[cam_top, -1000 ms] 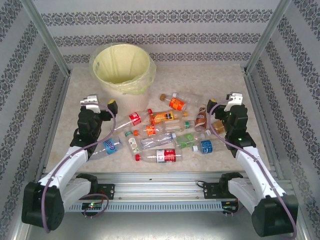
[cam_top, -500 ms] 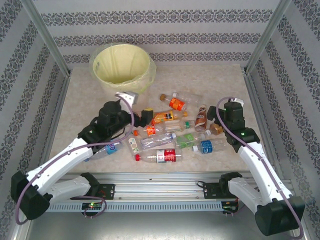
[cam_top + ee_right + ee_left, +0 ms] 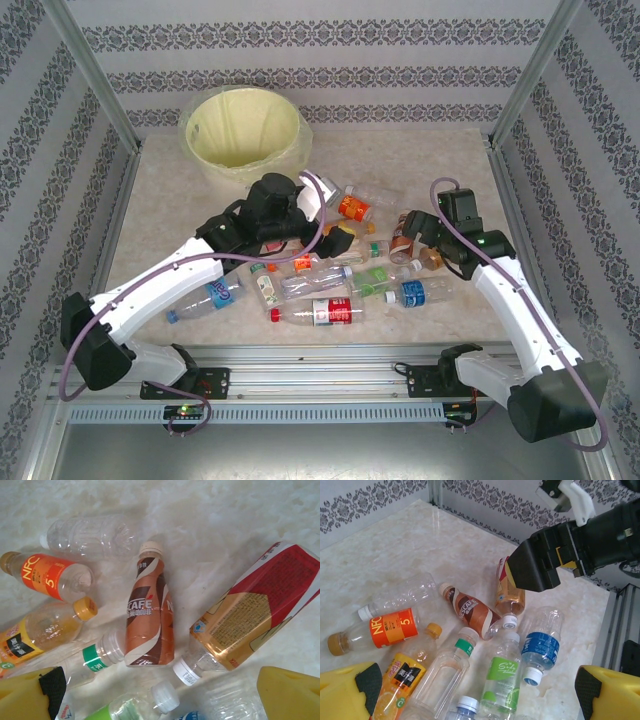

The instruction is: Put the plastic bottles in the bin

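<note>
Left claw [image 3: 477,686] and right claw [image 3: 160,685] both spread wide, holding nothing, above the plastic bottles [image 3: 330,312] lying scattered on the surface [image 3: 430,165] — the bin [image 3: 240,178] stands upright near the far-left corner.

Bin [image 3: 245,135] at back-left of table [image 3: 430,160], w/ bottles [image 3: 325,312] scattered mid-table, in front & right of it.

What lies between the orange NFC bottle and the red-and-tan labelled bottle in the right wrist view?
The brown Nescafe bottle lies there on its side, seen in the right wrist view.
</note>
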{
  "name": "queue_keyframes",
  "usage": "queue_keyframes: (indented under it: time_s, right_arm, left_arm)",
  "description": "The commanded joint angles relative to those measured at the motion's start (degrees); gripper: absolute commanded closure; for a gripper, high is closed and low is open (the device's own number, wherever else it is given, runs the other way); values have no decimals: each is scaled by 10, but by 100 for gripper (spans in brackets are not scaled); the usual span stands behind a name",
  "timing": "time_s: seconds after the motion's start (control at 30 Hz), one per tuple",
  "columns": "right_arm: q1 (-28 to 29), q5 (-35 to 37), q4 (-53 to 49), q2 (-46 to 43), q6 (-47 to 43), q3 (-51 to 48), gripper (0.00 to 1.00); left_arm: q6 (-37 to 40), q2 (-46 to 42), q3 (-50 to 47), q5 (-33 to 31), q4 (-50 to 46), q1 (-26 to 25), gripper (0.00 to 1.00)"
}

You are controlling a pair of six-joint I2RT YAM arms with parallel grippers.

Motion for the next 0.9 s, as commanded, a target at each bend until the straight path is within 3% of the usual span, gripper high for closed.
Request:
queue_keyframes:
  time_s: [0.0, 0.37, 0.6, 0.87]
  right_arm:
    - [5, -5, 9, -12, 3, -1, 2]
    - [8, -61, 5, 81, -24, 31, 3]
    - [9, -71, -12, 145, -33, 52, 19]
    - [11, -75, -27, 216, -35, 82, 24]
  left_arm:
    - [5, 0, -7, -17, 2, -7, 0]
    - [25, -9, -35, -37, -28, -13, 0]
    - [43, -24, -59, -24, -16, -19, 0]
    - [53, -19, -66, -48, -22, -35, 0]
